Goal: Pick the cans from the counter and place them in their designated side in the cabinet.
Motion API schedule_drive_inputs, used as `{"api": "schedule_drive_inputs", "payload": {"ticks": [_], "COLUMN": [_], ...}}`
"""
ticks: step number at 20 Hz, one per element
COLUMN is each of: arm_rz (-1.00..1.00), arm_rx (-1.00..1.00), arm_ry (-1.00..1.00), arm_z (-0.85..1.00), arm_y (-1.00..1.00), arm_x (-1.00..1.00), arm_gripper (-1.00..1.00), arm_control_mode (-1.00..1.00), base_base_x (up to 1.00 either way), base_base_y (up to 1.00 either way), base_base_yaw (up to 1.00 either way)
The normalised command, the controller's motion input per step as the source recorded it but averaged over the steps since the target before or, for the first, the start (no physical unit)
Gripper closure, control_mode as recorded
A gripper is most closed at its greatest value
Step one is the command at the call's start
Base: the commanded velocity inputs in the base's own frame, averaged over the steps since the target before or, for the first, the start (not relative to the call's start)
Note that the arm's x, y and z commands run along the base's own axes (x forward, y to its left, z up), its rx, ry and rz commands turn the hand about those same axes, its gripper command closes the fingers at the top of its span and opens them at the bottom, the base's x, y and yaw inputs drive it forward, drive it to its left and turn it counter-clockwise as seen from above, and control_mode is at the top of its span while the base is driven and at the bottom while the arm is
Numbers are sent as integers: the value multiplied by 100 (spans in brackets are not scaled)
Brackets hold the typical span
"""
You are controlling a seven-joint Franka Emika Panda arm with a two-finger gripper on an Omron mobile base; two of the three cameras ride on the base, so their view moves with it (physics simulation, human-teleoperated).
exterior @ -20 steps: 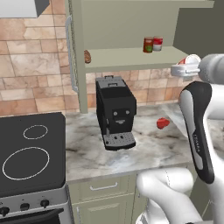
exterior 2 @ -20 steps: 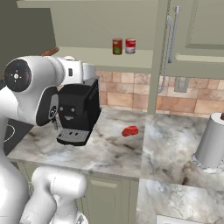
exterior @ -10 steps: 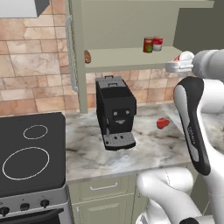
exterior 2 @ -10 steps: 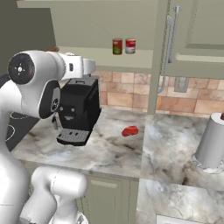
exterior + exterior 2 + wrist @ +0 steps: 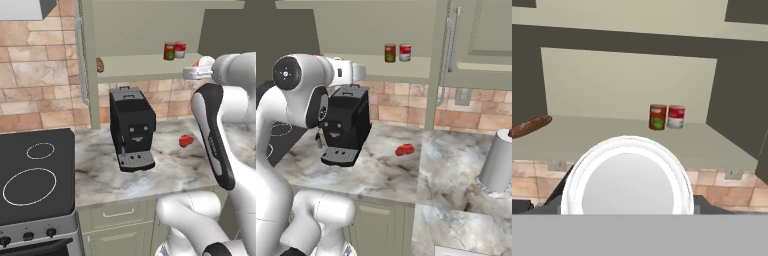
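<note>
Since the earlier frames the arm is reaching toward the cabinet [image 5: 150,30], the wrist swinging toward the shelf [image 5: 145,67]. Both cans, the dark can [image 5: 657,117] and the red can [image 5: 676,117], are standing upright, side by side, at the shelf's right end. Finger state: closed on a round white object. Risk, as I judge it: the elbow is swinging near the coffee machine [image 5: 346,122] and could clip it. The shelf's front edge is bare left of the cans except for a brown item at the left end; the counter [image 5: 386,172] is holding only a small red object [image 5: 404,149] nearby.
</note>
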Motion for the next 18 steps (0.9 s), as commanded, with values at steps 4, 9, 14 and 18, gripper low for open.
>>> {"api": "schedule_drive_inputs", "payload": {"ticks": [4,9,14,18], "arm_rz": [0,0,0,0], "arm_rx": [0,0,0,0], "arm_ry": [0,0,0,0], "arm_z": [0,0,0,0], "arm_y": [8,4,6,9], "arm_x": [30,30,31,35], "arm_gripper": [100,100,100,100], "arm_control_mode": [-100,-100,-100,-100], "base_base_x": [0,0,0,0], "base_base_y": [0,0,0,0], "base_base_yaw": [0,0,0,0]}}
